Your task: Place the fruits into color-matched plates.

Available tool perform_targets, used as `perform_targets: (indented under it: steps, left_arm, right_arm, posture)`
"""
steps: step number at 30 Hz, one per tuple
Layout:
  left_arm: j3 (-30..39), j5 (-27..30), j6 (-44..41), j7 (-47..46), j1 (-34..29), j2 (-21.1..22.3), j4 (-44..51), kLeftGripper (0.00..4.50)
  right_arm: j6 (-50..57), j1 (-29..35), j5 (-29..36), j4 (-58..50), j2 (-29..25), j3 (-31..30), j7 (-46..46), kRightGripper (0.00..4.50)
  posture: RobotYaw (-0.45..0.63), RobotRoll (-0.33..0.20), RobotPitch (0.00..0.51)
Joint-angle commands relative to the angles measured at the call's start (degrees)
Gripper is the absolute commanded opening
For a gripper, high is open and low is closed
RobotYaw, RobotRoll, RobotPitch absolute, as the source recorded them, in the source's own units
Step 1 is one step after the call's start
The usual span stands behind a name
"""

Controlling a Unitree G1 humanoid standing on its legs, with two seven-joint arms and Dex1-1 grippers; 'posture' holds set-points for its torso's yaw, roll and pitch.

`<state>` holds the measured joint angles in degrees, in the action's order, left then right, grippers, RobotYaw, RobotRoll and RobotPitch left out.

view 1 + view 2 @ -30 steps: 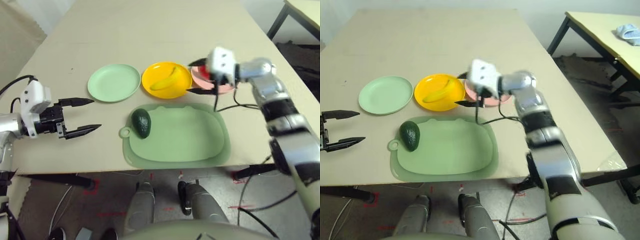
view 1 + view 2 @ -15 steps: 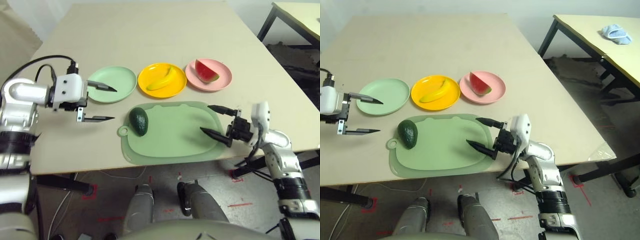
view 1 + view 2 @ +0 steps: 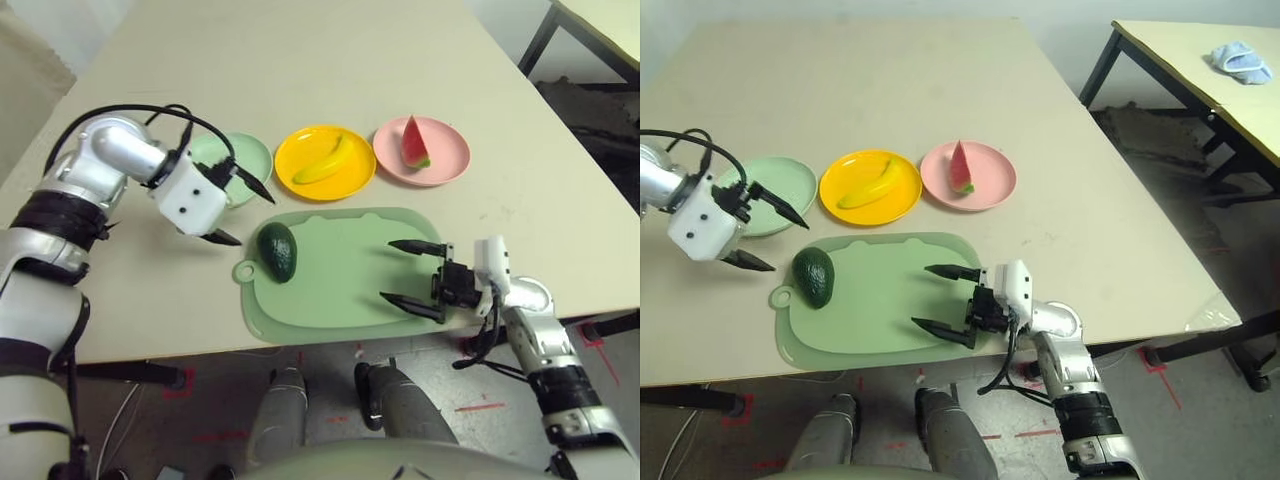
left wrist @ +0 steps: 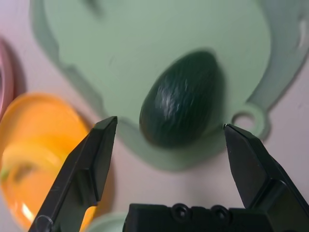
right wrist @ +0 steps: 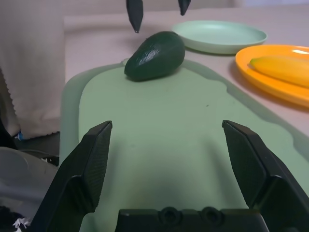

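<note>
A dark green avocado [image 3: 278,251] lies on the left end of the pale green cutting board [image 3: 340,285]. My left gripper [image 3: 253,220] hovers open just left of and above it, jaws spread to either side of the avocado [image 4: 182,99] in the left wrist view. The banana [image 3: 322,163] rests in the yellow plate [image 3: 350,180] and the watermelon wedge [image 3: 413,143] in the pink plate [image 3: 445,160]. The green plate [image 3: 248,152] is partly hidden behind my left gripper. My right gripper [image 3: 388,270] stands open and holds nothing, low over the board's right part.
The board lies near the table's front edge [image 3: 200,345]. A black cable [image 3: 190,115] loops over my left forearm. A second table [image 3: 1170,50] with a blue cloth [image 3: 1240,60] stands at the far right, past the floor gap.
My left gripper has swung right from beside the green plate to the avocado. My right gripper has shifted slightly left over the board. The watermelon wedge has turned on its plate; the other fruits have not moved.
</note>
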<state>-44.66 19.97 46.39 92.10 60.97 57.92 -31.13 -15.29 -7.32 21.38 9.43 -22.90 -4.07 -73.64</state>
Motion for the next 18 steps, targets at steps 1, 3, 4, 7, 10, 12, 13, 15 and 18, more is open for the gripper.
perform_targets:
  steps: [1,3,4,7,10,12,13,15,18]
  left_arm:
    - [-4.7,3.7,-5.0,0.4,1.4,2.4,4.9,4.50]
    - [-7.0,3.0,-4.8,0.4,2.5,3.0,5.4,4.50]
    - [-7.7,2.4,-4.2,0.4,3.0,2.9,5.0,4.50]
    - [-9.4,1.1,-3.1,0.4,4.3,2.7,3.8,4.50]
    - [-10.8,-0.5,-2.2,0.4,4.9,2.6,3.0,4.50]
    - [-11.1,-1.0,-1.7,0.4,4.9,2.3,2.6,4.50]
    - [-11.1,-1.2,-1.4,0.4,4.9,2.0,2.3,4.50]
    - [-10.7,-2.9,0.3,0.4,5.0,0.8,0.9,4.50]
    - [-9.7,-5.0,1.5,0.4,4.9,-1.8,-1.5,4.50]
  right_arm:
    - [-2.4,1.4,-2.2,0.0,-1.0,-1.1,0.6,4.48]
    - [-3.0,1.5,-2.5,0.0,-1.0,-1.3,1.1,4.48]
    - [-3.0,1.6,-2.4,0.0,-0.8,-1.3,1.5,4.48]
    - [-3.1,1.4,-2.5,-0.3,-0.5,-1.8,2.6,4.48]
    - [-3.3,1.1,-2.7,0.0,-0.6,-2.2,3.3,4.48]
    - [-3.4,1.0,-2.7,0.0,-0.7,-2.4,3.6,4.48]
    - [-3.4,1.0,-2.7,0.0,-0.7,-2.4,3.6,4.48]
    - [-3.6,0.8,-2.4,0.0,-0.7,-2.5,3.7,4.48]
    - [-2.8,0.5,0.2,-1.0,-0.3,-2.6,2.1,4.48]
  posture:
    - [-0.12,0.000,0.155]
    - [-0.12,0.000,0.153]
    - [-0.12,0.000,0.153]
    - [-0.13,0.000,0.149]
    - [-0.13,0.000,0.147]
    - [-0.13,0.000,0.144]
    - [-0.13,0.000,0.144]
    - [-0.13,0.000,0.142]
    - [-0.13,0.000,0.141]
